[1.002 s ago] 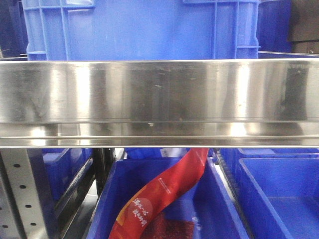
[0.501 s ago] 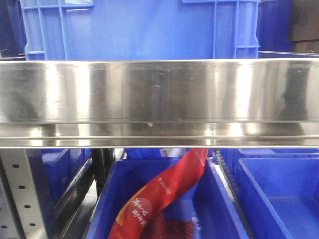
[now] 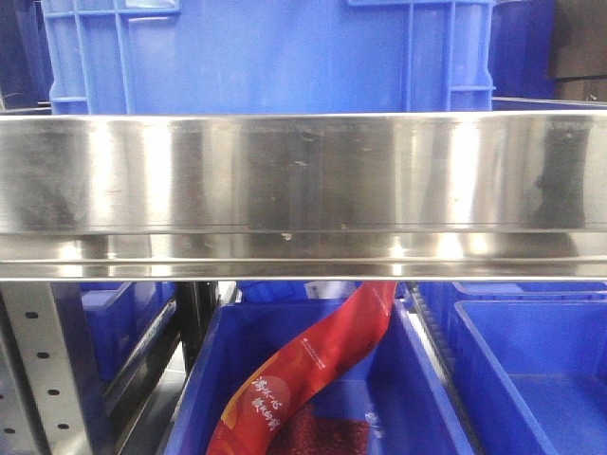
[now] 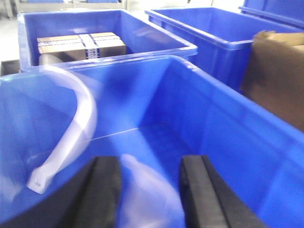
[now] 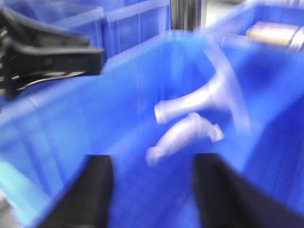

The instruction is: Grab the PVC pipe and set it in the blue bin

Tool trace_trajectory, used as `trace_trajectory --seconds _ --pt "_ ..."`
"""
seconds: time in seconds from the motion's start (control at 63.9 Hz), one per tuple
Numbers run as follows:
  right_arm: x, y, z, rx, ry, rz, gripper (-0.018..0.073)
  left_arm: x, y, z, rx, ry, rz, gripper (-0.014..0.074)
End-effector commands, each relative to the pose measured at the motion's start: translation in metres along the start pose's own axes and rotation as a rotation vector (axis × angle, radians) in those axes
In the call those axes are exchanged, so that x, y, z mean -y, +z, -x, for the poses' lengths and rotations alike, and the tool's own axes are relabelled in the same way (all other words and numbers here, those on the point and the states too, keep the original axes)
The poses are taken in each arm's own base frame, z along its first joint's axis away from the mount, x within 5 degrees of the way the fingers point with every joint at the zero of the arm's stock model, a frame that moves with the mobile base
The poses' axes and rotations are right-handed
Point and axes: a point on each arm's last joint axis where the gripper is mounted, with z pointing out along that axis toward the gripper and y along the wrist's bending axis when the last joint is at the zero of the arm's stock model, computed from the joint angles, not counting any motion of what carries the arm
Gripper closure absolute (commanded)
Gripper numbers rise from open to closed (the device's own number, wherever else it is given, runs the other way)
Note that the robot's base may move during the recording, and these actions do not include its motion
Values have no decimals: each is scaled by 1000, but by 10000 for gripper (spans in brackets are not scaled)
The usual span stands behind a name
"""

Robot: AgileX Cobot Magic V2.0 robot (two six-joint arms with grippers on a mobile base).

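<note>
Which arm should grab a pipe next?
Likely left: the left gripper is open with a white pipe piece right between its fingers; the right gripper sits farther from its pipes.

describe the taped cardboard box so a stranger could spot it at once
In the left wrist view, find the large blue bin nearest the camera, then the second bin just behind it. The cardboard box lies inside that one; unlike the white pipe nearby, it is brown, flat-topped and banded with tape.

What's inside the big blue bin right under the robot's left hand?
A long curved white PVC pipe sits on the left of the blue plastic bin, and a blurry white piece lies lower down. The black fingers of the left gripper hide the nearest floor.
</note>
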Motion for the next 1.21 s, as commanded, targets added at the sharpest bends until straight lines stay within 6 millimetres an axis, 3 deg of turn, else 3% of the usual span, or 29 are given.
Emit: trace_trajectory --seconds 0.0,0.031,0.094,0.219,0.391,0.517,0.72,0.845,1.018,1.19 --pt "-3 -14 12 63 -12 1 477 5 -19 12 33 -7 -15 622" --pt "-3 -14 12 63 -12 1 557 4 -21 12 28 -6 -13 694" --pt "-2 -11 10 52 -11 -1 725 3 -22 12 21 -1 -9 707" --pt "-2 -9 7 18 -10 5 721 4 -28 12 3 2 -11 707" --pt "-8 -52 19 150 3 8 721 9 -80 23 130 20 -14 707" --pt "-3 -71 -2 234 -23 -41 721 6 -108 -3 233 4 -4 707" --pt "3 -99 -63 252 -12 -82 721 0 -140 -82 208 -43 8 707" --pt "3 -117 -93 235 -10 -84 721 -4 -158 -117 237 -71 21 707" --pt "2 -133 -101 260 -12 -81 721 -6 -179 -135 323 -71 28 707" --pt "1 -137 -100 278 -14 -80 721 -5 -191 -137 340 -70 21 707"
